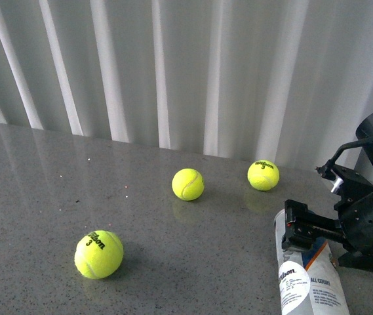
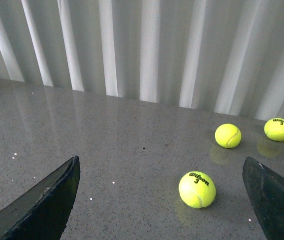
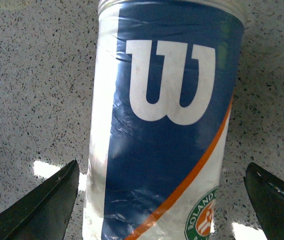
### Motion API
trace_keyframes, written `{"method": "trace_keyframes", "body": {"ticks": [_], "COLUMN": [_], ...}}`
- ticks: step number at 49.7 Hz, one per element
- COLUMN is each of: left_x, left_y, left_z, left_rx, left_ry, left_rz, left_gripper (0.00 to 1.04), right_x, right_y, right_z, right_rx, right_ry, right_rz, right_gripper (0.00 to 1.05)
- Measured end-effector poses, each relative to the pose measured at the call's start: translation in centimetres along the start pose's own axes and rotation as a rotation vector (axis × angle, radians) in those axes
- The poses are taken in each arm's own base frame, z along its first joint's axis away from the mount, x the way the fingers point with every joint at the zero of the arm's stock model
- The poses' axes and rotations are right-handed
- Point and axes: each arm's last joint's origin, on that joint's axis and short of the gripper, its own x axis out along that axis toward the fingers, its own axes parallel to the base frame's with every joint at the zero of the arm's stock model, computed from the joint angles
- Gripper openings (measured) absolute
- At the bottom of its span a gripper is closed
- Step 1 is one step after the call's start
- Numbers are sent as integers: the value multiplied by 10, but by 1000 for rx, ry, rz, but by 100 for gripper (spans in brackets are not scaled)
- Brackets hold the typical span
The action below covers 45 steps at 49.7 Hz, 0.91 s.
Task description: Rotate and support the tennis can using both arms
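While the tennis can point(image 1: 309, 281) lies on the table point(image 1: 42, 197), the right pincer point(image 1: 299, 228) straddles it, spread and untouching. The left pincer point(image 2: 160, 161) gapes empty.

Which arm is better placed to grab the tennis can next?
Right. The right gripper is open over the can, fingers either side, not touching. The left gripper, also open, faces only balls, no can in view.
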Motion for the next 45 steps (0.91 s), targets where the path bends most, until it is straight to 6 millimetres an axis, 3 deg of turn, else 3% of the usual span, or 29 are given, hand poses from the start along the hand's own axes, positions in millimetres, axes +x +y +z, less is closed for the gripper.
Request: {"method": "trace_keyframes", "body": {"ticks": [11, 29, 36, 41, 45], "left_x": [0, 0, 0, 0, 0], "left_y": [0, 0, 0, 0, 0], "left_z": [0, 0, 0, 0, 0], "left_rx": [0, 0, 0, 0, 0], "left_ry": [0, 0, 0, 0, 0], "left_rz": [0, 0, 0, 0, 0], "left_gripper": [98, 98, 98, 98, 98], "right_x": [13, 16, 11, -2, -24], "right_y": [-6, -9, -7, 0, 7], "right_z": [-2, -1, 0, 1, 8], "right_rx": [-29, -51, -82, -164, -290], "right_ry": [-6, -24, -35, -61, -121], "right_rz": [-14, -12, -6, 4, 0], "right_gripper": [97, 49, 36, 28, 23]}}
